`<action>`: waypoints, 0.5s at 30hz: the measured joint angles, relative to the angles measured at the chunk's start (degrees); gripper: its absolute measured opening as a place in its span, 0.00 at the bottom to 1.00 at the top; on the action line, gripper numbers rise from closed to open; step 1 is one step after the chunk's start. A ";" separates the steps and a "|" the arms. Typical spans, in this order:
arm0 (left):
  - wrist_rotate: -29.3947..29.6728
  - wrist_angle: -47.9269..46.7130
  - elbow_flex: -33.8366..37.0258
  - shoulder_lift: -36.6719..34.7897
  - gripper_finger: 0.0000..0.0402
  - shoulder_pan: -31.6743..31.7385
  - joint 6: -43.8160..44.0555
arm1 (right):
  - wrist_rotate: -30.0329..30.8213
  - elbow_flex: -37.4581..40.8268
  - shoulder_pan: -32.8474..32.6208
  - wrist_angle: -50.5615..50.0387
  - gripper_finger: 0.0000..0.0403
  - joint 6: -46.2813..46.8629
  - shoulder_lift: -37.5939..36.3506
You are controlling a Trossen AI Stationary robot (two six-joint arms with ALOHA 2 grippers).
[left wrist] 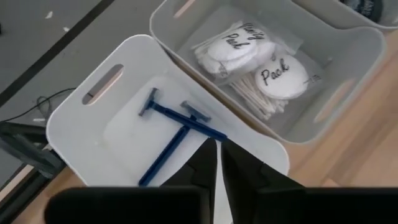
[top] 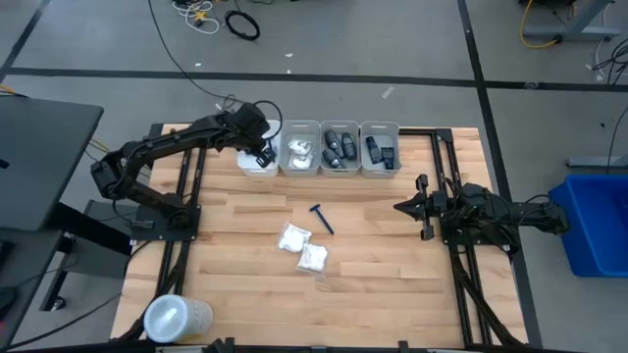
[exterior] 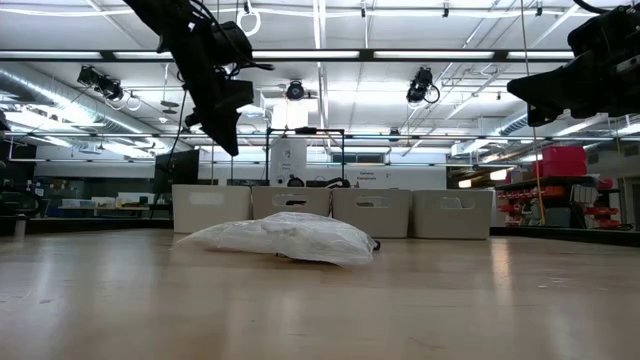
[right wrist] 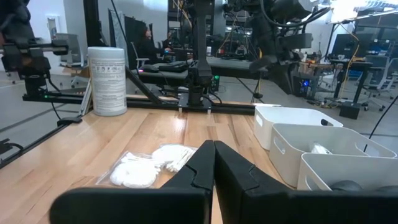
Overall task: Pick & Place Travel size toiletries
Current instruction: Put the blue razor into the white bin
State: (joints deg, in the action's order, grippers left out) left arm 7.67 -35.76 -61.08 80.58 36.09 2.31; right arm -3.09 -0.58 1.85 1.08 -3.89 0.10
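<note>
Four bins stand in a row at the table's far edge. My left gripper (top: 263, 154) (left wrist: 217, 146) hovers over the leftmost, a white bin (left wrist: 81, 127), shut with nothing between its fingers. On that bin's floor lie two dark blue razors (left wrist: 171, 112) (left wrist: 163, 157), crossed over each other. A third razor (top: 321, 218) lies flat on the table's middle. Just nearer than it lie two white packets (top: 292, 238) (top: 314, 258). My right gripper (top: 400, 207) (right wrist: 214, 149) waits at the table's right side, shut and level.
The second bin (top: 300, 149) holds white packets (left wrist: 267, 74); the third (top: 340, 149) and fourth (top: 379, 149) hold small dark containers. A large white round tub (top: 177, 317) stands at the near left corner. Bare wood lies around the loose items.
</note>
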 joint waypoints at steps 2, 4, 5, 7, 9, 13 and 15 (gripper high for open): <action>-0.31 0.10 0.00 0.00 0.06 -0.63 -0.18 | 0.00 0.00 -0.02 0.00 0.03 -0.01 -0.02; -0.47 0.09 0.00 0.00 0.05 -1.56 -1.21 | 0.00 0.02 0.00 -0.02 0.03 -0.01 0.00; -0.50 0.13 0.00 0.00 0.04 -2.11 -1.64 | -0.02 0.00 0.00 0.00 0.03 -0.01 -0.02; -1.25 0.11 0.00 0.00 0.03 -3.13 -2.45 | 0.00 0.01 -0.01 0.00 0.03 -0.01 0.00; -2.22 0.17 0.00 0.00 0.02 -4.20 -2.62 | -0.02 0.01 -0.02 -0.02 0.03 0.00 0.00; -3.00 0.59 0.02 0.00 0.02 -6.83 -2.61 | 0.00 0.01 -0.01 -0.01 0.03 0.00 -0.01; -2.96 0.63 0.02 0.02 0.03 -7.99 -2.34 | 0.00 0.00 -0.01 -0.01 0.03 0.00 0.00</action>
State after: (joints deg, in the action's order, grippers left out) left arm 4.71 -35.14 -61.06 80.60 28.10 -0.03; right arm -3.09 -0.58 1.84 1.07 -3.89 0.10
